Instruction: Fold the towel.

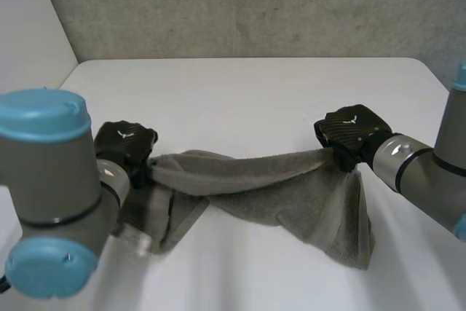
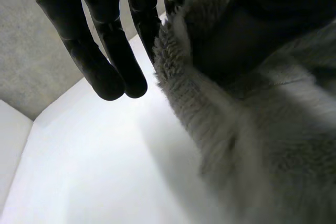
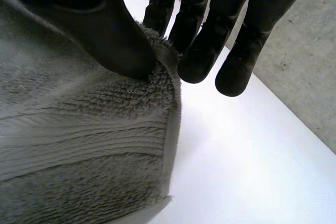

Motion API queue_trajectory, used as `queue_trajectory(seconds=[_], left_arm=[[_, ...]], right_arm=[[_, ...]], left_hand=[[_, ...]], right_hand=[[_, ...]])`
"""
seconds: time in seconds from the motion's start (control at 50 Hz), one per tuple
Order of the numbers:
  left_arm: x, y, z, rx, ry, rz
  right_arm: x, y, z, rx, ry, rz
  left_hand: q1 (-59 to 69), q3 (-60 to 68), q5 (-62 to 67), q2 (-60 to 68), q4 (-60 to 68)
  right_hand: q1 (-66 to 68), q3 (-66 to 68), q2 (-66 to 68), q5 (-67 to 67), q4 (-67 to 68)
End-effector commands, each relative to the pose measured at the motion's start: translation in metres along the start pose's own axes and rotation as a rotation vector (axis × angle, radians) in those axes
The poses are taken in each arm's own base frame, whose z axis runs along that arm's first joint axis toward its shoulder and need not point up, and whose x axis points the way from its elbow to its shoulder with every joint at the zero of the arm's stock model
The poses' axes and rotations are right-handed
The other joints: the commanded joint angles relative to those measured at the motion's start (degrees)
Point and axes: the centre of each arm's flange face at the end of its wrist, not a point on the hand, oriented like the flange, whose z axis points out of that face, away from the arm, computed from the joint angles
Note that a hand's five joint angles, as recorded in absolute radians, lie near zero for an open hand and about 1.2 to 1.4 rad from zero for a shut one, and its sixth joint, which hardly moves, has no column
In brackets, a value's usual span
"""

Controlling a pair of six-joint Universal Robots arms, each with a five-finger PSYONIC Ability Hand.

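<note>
Towel [image 1: 255,172], grey terry, is strung across the middle of the head view. Its upper edge is lifted off the white worktop [image 1: 247,85] and sags between my two hands, and the loose lower part trails onto the worktop at lower left and lower right of the frame. My left robot hand [image 1: 125,143] is clamped on it at centre left, my right robot hand [image 1: 349,130] at centre right.

I judge this to be the spreading out of a still crumpled towel, before any fold: one edge is up but the rest hangs bunched. The next move, as I read it, calls for both hands to swing the towel out together and lay it flat on the worktop. Only then should the pinches let go.

The right wrist view gives me what the head view cannot: the thumb [image 3: 105,35] pressing the towel, at or near a hemmed corner, against the fingers [image 3: 197,56]. The left wrist view is less plain. Two fingers hang straight beside the pile, and the towel's edge looks caught between another finger and the thumb. The head view, in turn, gives me the whole drape.
</note>
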Motion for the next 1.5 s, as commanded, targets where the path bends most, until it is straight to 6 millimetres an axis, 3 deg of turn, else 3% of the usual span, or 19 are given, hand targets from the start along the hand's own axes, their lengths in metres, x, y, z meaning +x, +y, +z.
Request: queue_trajectory(seconds=[0.02,0.04,0.14,0.18,0.2,0.24,0.28,0.36,0.52,0.56,0.58,0.62,0.66,0.72,0.84,0.98,1.18,1.3,1.5], left_arm=[[-0.019,-0.024,0.059,0.088,-0.078,0.127],[-0.019,-0.024,0.059,0.088,-0.079,0.127],[-0.045,-0.1,0.079,0.359,-0.212,0.078],[-0.071,-0.163,0.067,0.594,-0.323,0.013],[-0.071,-0.163,0.067,0.596,-0.324,0.013],[-0.093,-0.212,0.045,0.814,-0.421,-0.056],[-0.098,-0.225,0.037,0.883,-0.449,-0.077],[-0.105,-0.236,0.023,0.955,-0.479,-0.106],[-0.076,-0.161,0.051,0.717,-0.373,-0.036],[-0.059,-0.111,0.061,0.573,-0.315,0.001],[-0.059,-0.111,0.061,0.573,-0.315,0.001],[-0.045,-0.062,0.066,0.446,-0.26,0.036],[-0.04,-0.04,0.068,0.399,-0.239,0.046],[-0.034,-0.006,0.07,0.355,-0.209,0.061],[-0.014,0.039,0.075,0.335,-0.168,0.084],[-0.008,0.058,0.074,0.303,-0.159,0.105],[-0.017,0.062,0.073,0.282,-0.182,0.1],[-0.019,0.068,0.072,0.262,-0.185,0.098],[-0.021,0.065,0.069,0.271,-0.193,0.094]], right_arm=[[0.018,-0.016,0.032,0.063,0.063,-0.046],[0.03,-0.029,0.04,0.113,0.126,-0.059],[0.061,-0.091,0.052,0.418,0.382,-0.093],[0.073,-0.108,0.051,0.537,0.472,-0.095],[0.085,-0.13,0.042,0.675,0.56,-0.098],[0.098,-0.153,0.025,0.811,0.64,-0.097],[0.104,-0.183,-0.009,0.98,0.693,-0.09],[0.105,-0.185,-0.012,0.982,0.668,-0.093],[0.076,-0.142,0.01,0.709,0.422,-0.105],[0.067,-0.127,0.015,0.634,0.368,-0.104],[0.057,-0.113,0.017,0.57,0.314,-0.109],[0.042,-0.099,0.019,0.512,0.257,-0.117],[0.021,-0.066,0.021,0.394,0.17,-0.14],[0.011,-0.049,0.022,0.343,0.135,-0.158],[-0.021,0.015,0.038,0.196,0.046,-0.169],[-0.032,0.055,0.044,0.078,0.034,-0.127],[-0.029,0.063,0.042,0.025,0.093,-0.077],[-0.025,0.065,0.042,0.004,0.128,-0.046],[-0.015,0.068,0.041,-0.007,0.157,-0.037]], left_hand=[[-2.67,-8.31,-14.43,-5.45,-6.44],[-2.67,-8.31,-14.43,-5.45,-6.44],[-2.67,-8.31,-14.43,-5.45,-6.44],[-2.67,-8.31,-14.43,-5.45,-6.44],[-2.67,-8.31,-14.43,-5.45,-6.44],[-2.67,-8.31,-14.43,-5.45,-6.44],[-2.67,-8.31,-14.43,-5.45,-6.44],[-2.67,-8.31,-14.43,-5.45,-6.44],[-2.67,-8.31,-14.43,-5.45,-6.44],[-2.67,-8.31,-14.43,-5.45,-6.44],[-2.67,-8.31,-14.43,-5.45,-6.44],[-2.67,-8.31,-14.43,-5.45,-6.44],[-2.67,-8.31,-14.43,-5.45,-6.44],[-2.67,-8.31,-14.43,-5.45,-6.44],[-2.67,-8.31,-14.43,-5.45,-6.44],[-2.67,-8.31,-14.43,-5.45,-6.44],[-2.67,-8.31,-14.43,-5.45,-6.44],[-2.67,-8.31,-14.43,-5.45,-6.44],[-2.67,-8.31,-14.43,-5.45,-6.44]], right_hand=[[3.71,3.61,4.92,3.5,3.61],[3.71,3.61,4.92,3.5,3.61],[3.71,3.61,4.92,3.5,3.61],[3.71,3.61,4.92,3.5,3.61],[3.71,3.61,4.92,3.5,3.61],[3.71,3.61,4.92,3.5,3.61],[3.71,3.61,4.92,3.5,3.61],[3.71,3.61,4.92,3.5,3.61],[3.71,3.61,4.92,3.5,3.61],[3.71,3.61,4.92,3.5,3.61],[3.71,3.61,4.92,3.5,3.61],[3.71,3.61,4.92,3.5,3.61],[3.71,3.61,4.92,3.5,3.61],[3.71,3.61,4.92,3.5,3.61],[3.71,3.61,4.92,3.5,3.61],[3.71,3.61,4.92,3.5,3.61],[3.71,3.61,4.92,3.5,3.61],[-25.46,-25.55,-24.24,-25.66,-25.55],[-26.85,-26.94,-25.63,-27.06,-26.94]])
